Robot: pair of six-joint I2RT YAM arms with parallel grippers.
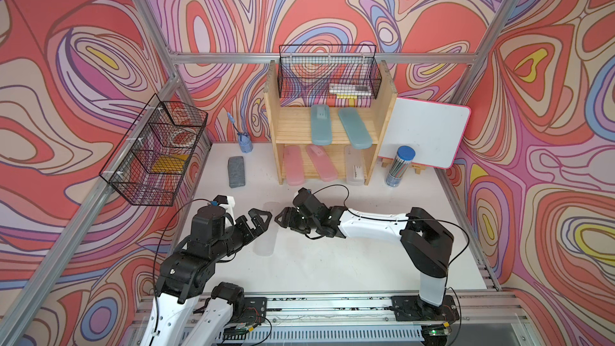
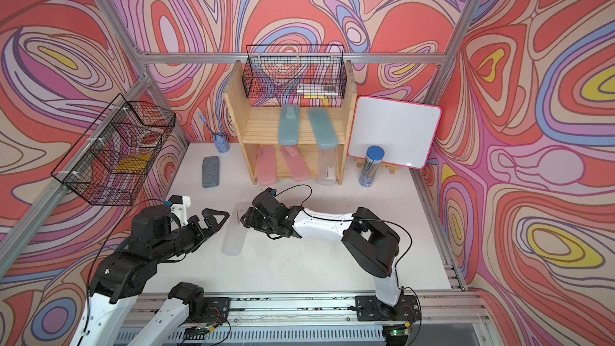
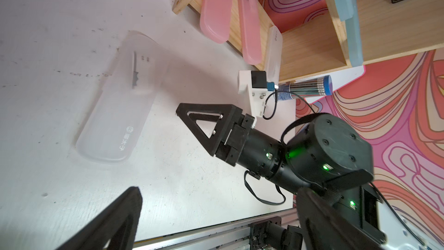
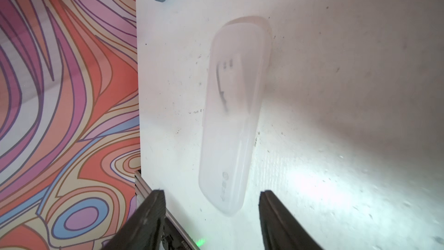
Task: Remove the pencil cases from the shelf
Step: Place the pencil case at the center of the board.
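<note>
Item under removal: one frosted clear pencil case (image 1: 266,237) lies flat on the white table (image 1: 332,261), well clear of the shelf (image 1: 386,121) and between the two grippers.

Progress, as judged: one of six cases is off. Five are still shelved:
- two teal cases (image 1: 321,124) (image 1: 354,128) on the upper tier;
- two pink cases (image 1: 294,164) (image 1: 321,163) and a second frosted case (image 1: 355,166) on the lower tier.

Right gripper (image 1: 279,219): in the right wrist view its fingers (image 4: 153,212) stand apart on either side of the case's near end, with a gap showing on both sides. No contact, nothing held.

Left gripper (image 1: 258,223): fingers spread wide, empty, well above the case.
</note>
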